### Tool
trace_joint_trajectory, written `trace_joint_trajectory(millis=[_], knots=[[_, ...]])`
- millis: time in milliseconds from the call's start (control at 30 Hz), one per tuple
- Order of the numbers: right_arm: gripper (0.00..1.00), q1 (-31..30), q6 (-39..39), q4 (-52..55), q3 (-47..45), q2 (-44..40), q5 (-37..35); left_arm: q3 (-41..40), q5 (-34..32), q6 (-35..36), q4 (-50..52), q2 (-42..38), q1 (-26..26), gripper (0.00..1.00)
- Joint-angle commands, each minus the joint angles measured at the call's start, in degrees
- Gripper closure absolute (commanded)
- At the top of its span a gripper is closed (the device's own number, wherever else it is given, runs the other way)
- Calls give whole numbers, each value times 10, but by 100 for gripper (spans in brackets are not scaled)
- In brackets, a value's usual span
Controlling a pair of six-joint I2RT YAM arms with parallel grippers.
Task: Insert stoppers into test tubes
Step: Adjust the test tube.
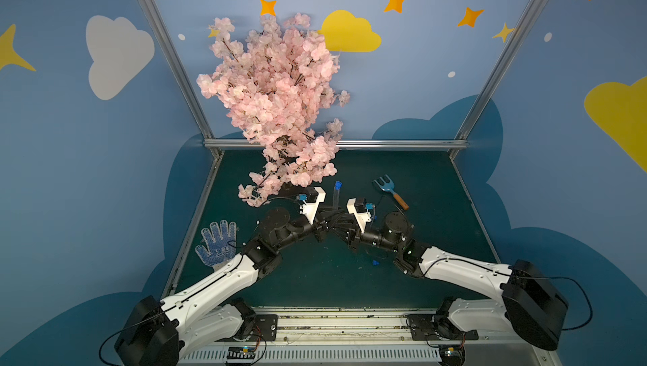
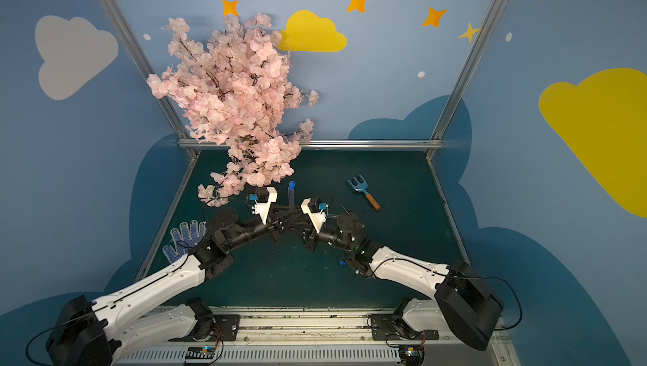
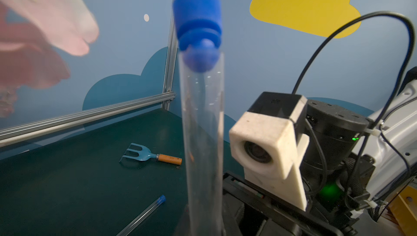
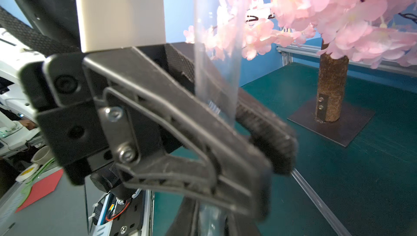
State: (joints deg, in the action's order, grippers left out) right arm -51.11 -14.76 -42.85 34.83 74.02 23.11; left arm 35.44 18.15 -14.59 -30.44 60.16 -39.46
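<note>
A clear test tube (image 1: pixel 336 199) stands upright at the table's middle with a blue stopper (image 1: pixel 338 184) seated in its mouth, which the left wrist view shows large (image 3: pixel 198 27). My left gripper (image 3: pixel 203 223) is shut on the tube's lower part. Its fingers (image 4: pixel 180 133) clamp the tube (image 4: pixel 216 65) in the right wrist view. My right gripper (image 4: pixel 209 221) is shut on the same tube just below. A second tube (image 3: pixel 144 214) lies on the mat with a stopper (image 3: pixel 162 199) in its end. One loose stopper (image 1: pixel 375 262) lies by the right arm.
A pink blossom tree (image 1: pixel 276 101) on a dark base plate (image 4: pixel 334 128) stands at the back left, its branches close above the left gripper. A blue toy rake (image 1: pixel 388 191) lies back right. A dotted work glove (image 1: pixel 217 241) lies at the left edge. Metal rails frame the green mat.
</note>
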Motion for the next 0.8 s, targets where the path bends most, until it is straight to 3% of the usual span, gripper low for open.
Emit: trace_joint_trajectory(millis=[0, 167, 200, 333, 400, 467, 633, 767], knots=[[100, 0, -9, -20, 15, 3, -3, -1, 12, 12, 1, 4, 1, 93], [100, 0, -13, -20, 10, 1, -7, 9, 13, 30, 25, 4, 1, 98], [95, 0, -14, -19, 9, -2, -10, 10, 11, 34, 31, 3, 1, 98], [44, 3, -16, 9, 3, -18, -10, 17, -18, 73, 71, -1, 1, 98], [32, 8, -13, 57, -6, -42, 1, 20, -43, 105, 106, -5, 1, 98], [29, 17, -13, 113, -23, -79, 3, 22, -76, 140, 136, -10, 2, 98], [31, 69, -29, 304, -43, -197, 16, 19, -90, 222, 198, -10, 9, 98], [37, 141, -74, 479, 8, -243, 26, 3, -78, 286, 214, -6, 14, 98]])
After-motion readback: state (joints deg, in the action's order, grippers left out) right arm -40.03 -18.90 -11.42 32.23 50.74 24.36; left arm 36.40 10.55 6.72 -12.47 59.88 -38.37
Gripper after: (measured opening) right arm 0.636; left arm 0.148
